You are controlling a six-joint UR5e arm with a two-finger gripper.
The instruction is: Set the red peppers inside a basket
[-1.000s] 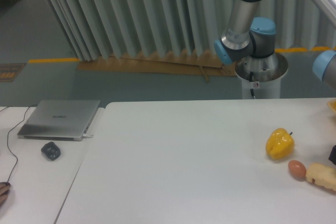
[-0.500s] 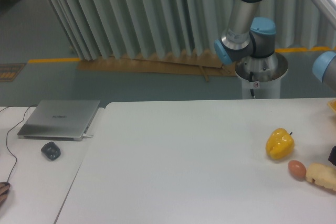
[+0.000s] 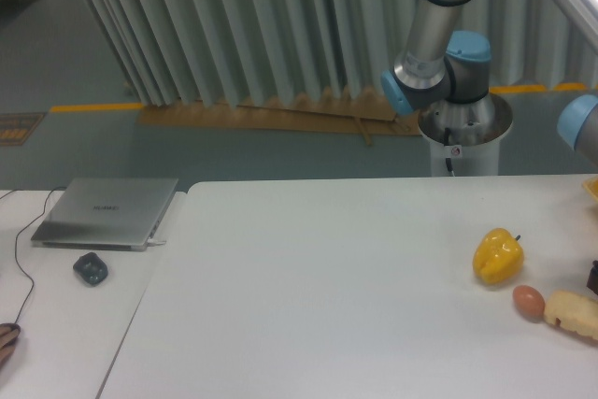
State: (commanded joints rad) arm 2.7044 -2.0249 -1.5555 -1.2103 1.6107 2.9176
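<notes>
The red peppers are out of view, and I cannot make out a basket. The arm (image 3: 439, 35) comes down from the top right, and its wrist joint (image 3: 581, 128) is cut off by the right edge. A small dark shape (image 3: 593, 277) at the right edge, just above the table, looks like part of my gripper. Its fingers are outside the picture, so I cannot tell how they stand.
On the white table (image 3: 327, 296) at the right lie a yellow bell pepper (image 3: 497, 255), a brown egg (image 3: 528, 301) and a pale bread-like piece (image 3: 573, 313). An orange-yellow sliver (image 3: 591, 187) shows at the right edge. A laptop (image 3: 107, 212) and a mouse (image 3: 91, 268) sit at the left.
The dark shape at the right edge has slipped slightly further out of frame. Nothing on the table has moved.
</notes>
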